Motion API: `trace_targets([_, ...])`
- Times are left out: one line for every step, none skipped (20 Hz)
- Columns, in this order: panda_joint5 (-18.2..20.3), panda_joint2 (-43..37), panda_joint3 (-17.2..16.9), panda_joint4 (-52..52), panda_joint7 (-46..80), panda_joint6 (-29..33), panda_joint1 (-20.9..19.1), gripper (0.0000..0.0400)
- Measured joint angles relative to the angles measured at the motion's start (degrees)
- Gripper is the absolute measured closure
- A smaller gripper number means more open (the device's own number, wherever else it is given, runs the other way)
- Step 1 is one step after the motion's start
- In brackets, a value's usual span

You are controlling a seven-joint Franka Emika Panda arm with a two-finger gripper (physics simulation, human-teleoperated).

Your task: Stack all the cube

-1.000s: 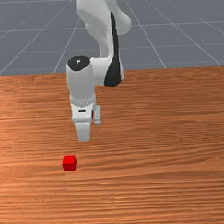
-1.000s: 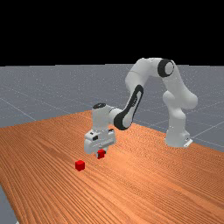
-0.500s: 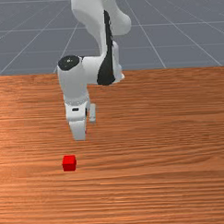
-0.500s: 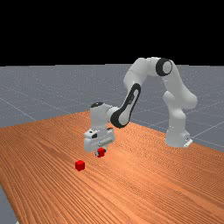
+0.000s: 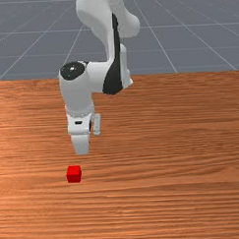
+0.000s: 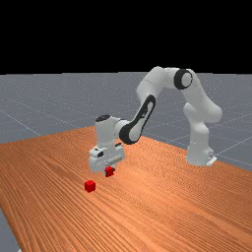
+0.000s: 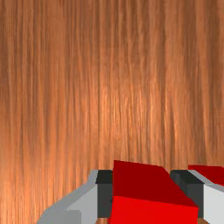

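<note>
In the far view my gripper (image 6: 109,173) holds one red cube (image 6: 109,171) off the wood, near the standing red cube (image 6: 89,186) and on its right. The wrist view has the gripper (image 7: 150,193) shut on the held cube (image 7: 144,183), which sits slightly turned between the dark pads (image 7: 104,192). Beyond the other finger, part of the second red cube (image 7: 211,173) shows lower down. From the front, that second cube (image 5: 73,174) rests on the table just below the white hand (image 5: 80,143), which hides the held cube.
Around the cubes lies the wooden table (image 5: 169,188). The arm (image 6: 148,106) reaches over it from its base at the far view's right.
My hand has moved toward the front view's left and the far view's left, carrying the held cube closer to the standing one. The standing cube has stayed where it was.
</note>
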Motion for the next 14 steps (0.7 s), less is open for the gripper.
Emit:
trace_targets([0.04, 0.56, 0.05, 0.97, 0.05, -0.14, 0.04, 0.0205])
trace_targets([0.13, 0.91, 0.13, 1.46, 0.04, 0.3, 0.04, 0.0206])
trace_targets([0.17, 1.54, 0.16, 2.56, 0.09, -0.02, 0.07, 0.0206])
trace_targets([0.14, 2.5, 0.16, 4.34, 0.21, -1.11, 0.14, 0.0205])
trace_targets([0.14, 1.97, 0.18, 3.99, 0.2, -1.44, 0.16, 0.0206])
trace_targets([0.16, 1.07, 0.19, 3.59, 0.17, -1.82, 0.15, 0.0206])
trace_targets([0.09, 0.43, 0.15, 3.89, 0.22, -3.06, 0.2, 0.0206])
trace_targets([-0.44, -0.82, -0.19, 2.9, 0.73, -2.42, 0.54, 0.0206])
trace_targets([0.04, -1.23, 0.12, 3.66, 0.25, -4.25, 0.23, 0.0206])
trace_targets([0.0, -0.44, 0.1, 5.7, 0.37, -5.49, 0.28, 0.0205])
trace_targets([-0.11, 0.85, 0.07, 8.2, 0.54, -7.45, 0.38, 0.0205])
trace_targets([-0.14, 1.96, 0.07, 10.21, 0.65, -8.68, 0.44, 0.0205])
trace_targets([-0.2, 3.37, 0.06, 12.8, 0.79, -10.5, 0.52, 0.0205])
trace_targets([-0.2, 4.71, 0.08, 15.21, 0.9, -11.74, 0.57, 0.0205])
